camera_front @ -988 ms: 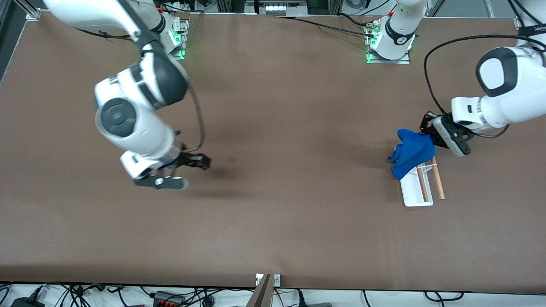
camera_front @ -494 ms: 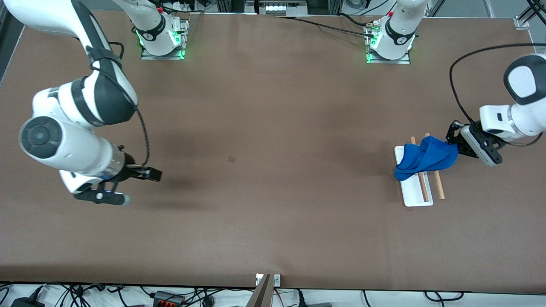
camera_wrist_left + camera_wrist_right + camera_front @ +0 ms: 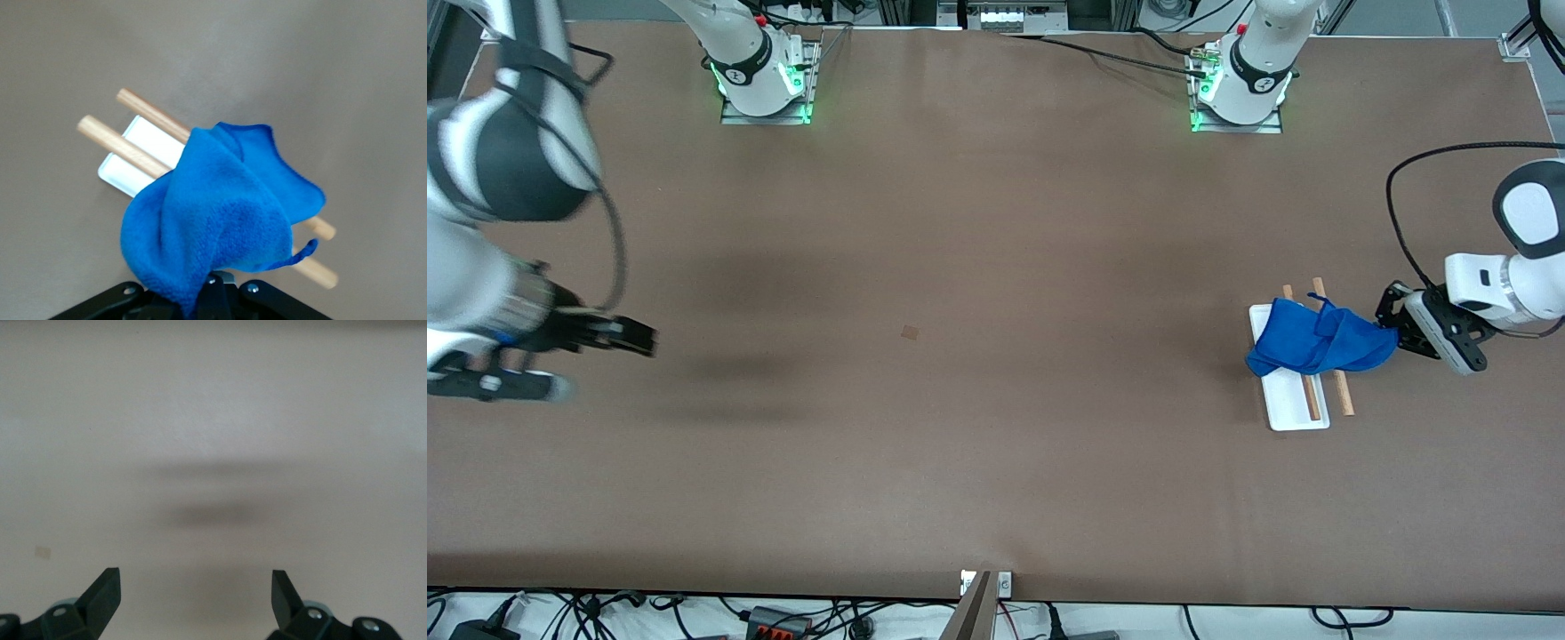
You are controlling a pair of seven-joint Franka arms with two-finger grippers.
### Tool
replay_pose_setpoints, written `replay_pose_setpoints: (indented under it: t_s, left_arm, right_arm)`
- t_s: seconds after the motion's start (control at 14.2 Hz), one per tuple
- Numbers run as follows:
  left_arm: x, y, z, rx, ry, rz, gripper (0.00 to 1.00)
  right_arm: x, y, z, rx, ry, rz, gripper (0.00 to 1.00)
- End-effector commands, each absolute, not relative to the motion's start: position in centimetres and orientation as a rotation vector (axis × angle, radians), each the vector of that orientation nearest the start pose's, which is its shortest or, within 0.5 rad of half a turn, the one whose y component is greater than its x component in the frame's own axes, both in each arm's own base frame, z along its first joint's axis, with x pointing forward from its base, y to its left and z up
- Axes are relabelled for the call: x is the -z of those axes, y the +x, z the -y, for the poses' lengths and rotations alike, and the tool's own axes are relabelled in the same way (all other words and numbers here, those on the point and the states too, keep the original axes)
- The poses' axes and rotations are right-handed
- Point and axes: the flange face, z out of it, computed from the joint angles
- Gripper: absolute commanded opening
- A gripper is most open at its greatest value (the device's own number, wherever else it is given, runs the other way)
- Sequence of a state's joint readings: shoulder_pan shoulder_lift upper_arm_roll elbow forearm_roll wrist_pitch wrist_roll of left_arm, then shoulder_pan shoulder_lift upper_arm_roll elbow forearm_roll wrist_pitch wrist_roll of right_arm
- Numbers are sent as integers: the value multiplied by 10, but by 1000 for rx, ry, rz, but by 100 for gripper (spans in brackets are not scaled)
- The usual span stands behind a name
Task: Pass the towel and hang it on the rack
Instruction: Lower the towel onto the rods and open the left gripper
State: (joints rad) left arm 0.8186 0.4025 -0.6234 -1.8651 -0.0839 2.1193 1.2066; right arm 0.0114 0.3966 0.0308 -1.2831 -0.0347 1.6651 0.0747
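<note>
Since the earlier frames we see the right gripper [image 3: 596, 356] swing away toward the right arm's end of the table, and the left gripper [image 3: 1396, 327] draw the towel [image 3: 1316, 342] across the rack [image 3: 1294, 404] toward the left arm's end. The left gripper is closed on a corner of the towel, just beside the rack; the blue cloth lies bunched over both wooden rods [image 3: 1341, 391], covering the part of the rack farther from the front camera. The right gripper holds nothing, its fingers [image 3: 103, 593] spread wide above bare table.

The left wrist view gives us what the front camera also shows: the towel [image 3: 220, 220] drapes across the middle of both rods [image 3: 123, 141], whose ends stick out on either side, with the white base [image 3: 137, 175] beneath. The right wrist view shows only tabletop.

The table [image 3: 996, 267] is plain brown; cables run along its edges
</note>
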Motion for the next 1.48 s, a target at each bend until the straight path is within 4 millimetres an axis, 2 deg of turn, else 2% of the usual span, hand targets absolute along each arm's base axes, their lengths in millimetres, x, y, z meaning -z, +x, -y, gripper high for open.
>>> replay_pose_setpoints:
  t_s: [0.0,0.07,0.21,0.28,0.49,0.56,0.71,0.85,1.06,1.2,1.34,1.41]
  left_arm:
    - [-321,611,-167,260,-3035,-1582,0]
    - [-314,609,-177,259,-3026,-1599,0]
    - [-302,610,-181,282,-3030,-1586,0]
    - [-297,610,-182,282,-3048,-1573,9]
    - [-294,611,-180,280,-3054,-1577,70]
    - [-293,611,-180,281,-3049,-1593,100]
    - [-294,610,-180,279,-3045,-1601,100]
    - [-297,611,-181,282,-3039,-1602,100]
    - [-313,614,-189,255,-3056,-1605,100]
    - [-329,616,-195,218,-3071,-1628,100]
    - [-337,617,-198,203,-3079,-1627,100]
    - [-348,616,-199,177,-3086,-1637,100]
  right_arm:
    - [-555,653,3,-31,-3147,-27,100]
    - [-567,647,14,-19,-3154,-42,100]
    - [-575,637,30,-51,-3159,-10,100]
    - [-577,634,37,-68,-3156,7,100]
    - [-575,623,39,-85,-3157,-12,100]
    - [-572,617,36,-63,-3153,-10,100]
    - [-556,599,36,-38,-3146,-67,100]
    - [-549,580,36,16,-3147,-67,100]
    - [-542,558,36,41,-3145,-49,100]
    - [-546,559,41,36,-3144,-50,100]
    - [-559,569,42,65,-3147,-47,100]
    - [-567,567,41,48,-3148,-49,100]
